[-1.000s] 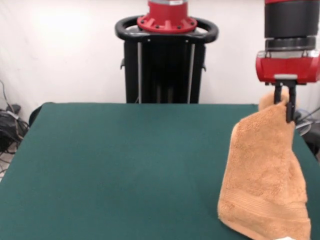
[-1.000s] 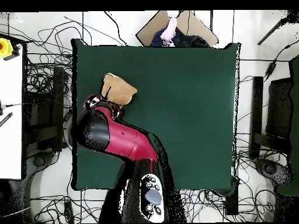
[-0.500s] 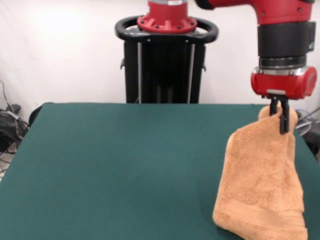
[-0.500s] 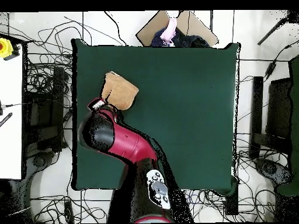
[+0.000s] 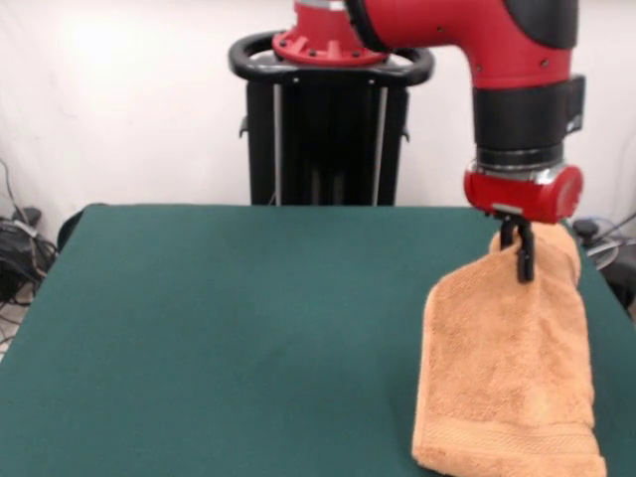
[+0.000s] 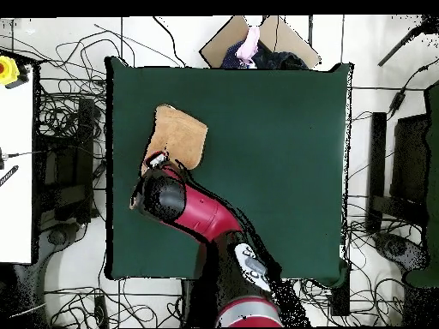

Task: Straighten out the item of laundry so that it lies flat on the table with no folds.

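So the hand (image 5: 523, 260) is clamped on the top edge of the orange towel (image 5: 507, 378), pinching it up off the green tabletop (image 5: 229, 328). The towel hangs down in a long drape from that 1 pinch point, with its bottom hem and woven band resting on the cloth near the front right corner in the front view. From overhead the towel (image 6: 178, 137) sits toward the tabletop's left side, partly under the arm. My guess is it's held high so gravity pulls the folds out; dragging it while lowering should lay it flat. Not flat yet though.
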